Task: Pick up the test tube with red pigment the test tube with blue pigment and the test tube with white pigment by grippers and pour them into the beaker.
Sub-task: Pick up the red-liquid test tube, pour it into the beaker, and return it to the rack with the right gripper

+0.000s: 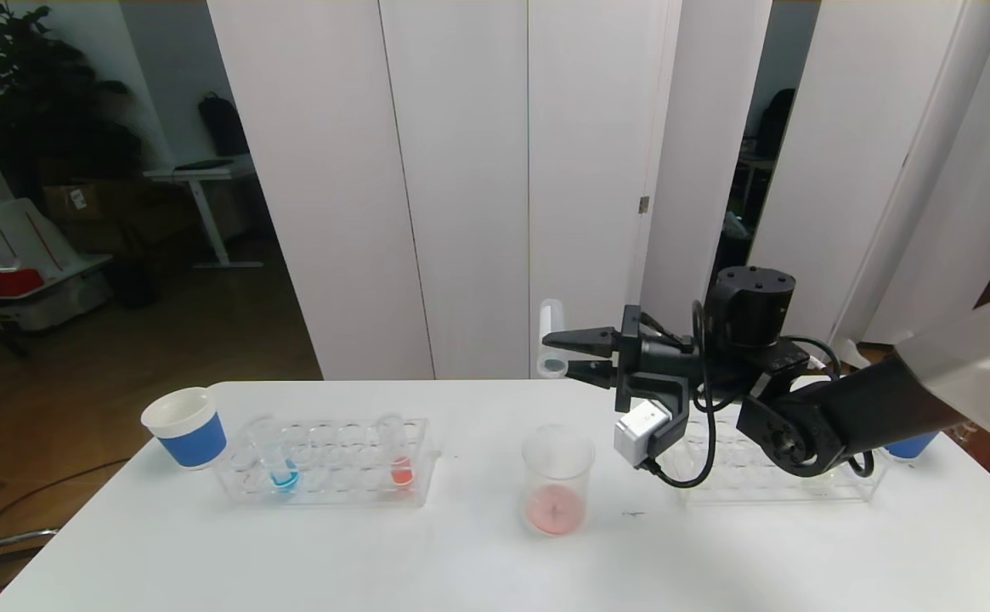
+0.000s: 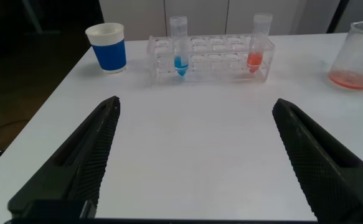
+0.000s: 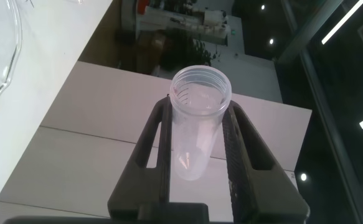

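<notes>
Here the right gripper (image 1: 564,354) hangs above the beaker (image 1: 557,481), jaws clamped on a near-empty tube (image 3: 197,127). The left gripper (image 2: 193,149) hovers low over the tabletop (image 1: 461,561), jaws wide, empty. The blue tube (image 1: 279,463) stands in the rack (image 1: 325,463).

I see a white table (image 1: 291,552). Left rack (image 1: 329,463) is clear plastic; the test tube with blue pigment (image 1: 278,463) shows bright blue at its bottom, the tube right of it (image 1: 398,459) orange-red. Far-left cup (image 1: 187,427) is blue with a white rim and white inside. The beaker (image 1: 556,480) is clear with a pinkish-red film on its base. Right gripper (image 1: 564,354) is black with a white block under it, and the tube it holds (image 1: 551,336) is clear, looks colourless. Left gripper (image 2: 193,162) fingers are black, cross-hatched. Backdrop panels (image 1: 461,170) are white.
</notes>
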`<state>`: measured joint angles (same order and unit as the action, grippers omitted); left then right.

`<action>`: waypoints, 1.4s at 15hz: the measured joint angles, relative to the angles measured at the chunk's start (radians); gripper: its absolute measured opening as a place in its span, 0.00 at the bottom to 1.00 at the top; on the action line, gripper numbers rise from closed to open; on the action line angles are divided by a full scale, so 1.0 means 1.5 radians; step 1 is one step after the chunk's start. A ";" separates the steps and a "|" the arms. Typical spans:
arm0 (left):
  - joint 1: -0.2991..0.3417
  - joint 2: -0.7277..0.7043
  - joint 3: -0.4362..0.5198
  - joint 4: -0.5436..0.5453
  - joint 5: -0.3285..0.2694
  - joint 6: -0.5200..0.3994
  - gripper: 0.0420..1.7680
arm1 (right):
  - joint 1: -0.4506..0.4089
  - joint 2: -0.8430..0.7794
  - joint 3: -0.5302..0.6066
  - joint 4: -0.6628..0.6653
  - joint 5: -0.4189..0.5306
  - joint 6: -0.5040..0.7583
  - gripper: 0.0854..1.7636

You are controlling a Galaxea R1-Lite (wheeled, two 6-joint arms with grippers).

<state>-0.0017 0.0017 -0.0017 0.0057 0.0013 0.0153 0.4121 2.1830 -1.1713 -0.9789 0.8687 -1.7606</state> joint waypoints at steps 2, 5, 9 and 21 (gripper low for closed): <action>0.001 0.000 0.000 0.000 0.000 0.000 0.99 | 0.005 -0.007 0.001 0.000 -0.011 0.003 0.30; 0.001 0.000 0.000 0.000 0.000 0.000 0.99 | 0.013 -0.019 0.003 0.001 -0.017 0.030 0.30; 0.001 0.000 0.000 0.000 0.000 0.000 0.99 | 0.011 -0.039 0.012 0.002 -0.040 0.055 0.30; 0.001 0.000 0.000 0.000 0.000 0.000 0.99 | 0.029 -0.107 0.058 -0.043 -0.428 0.600 0.30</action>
<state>0.0000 0.0017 -0.0017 0.0062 0.0013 0.0153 0.4551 2.0230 -1.0838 -1.0434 0.2264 -0.8600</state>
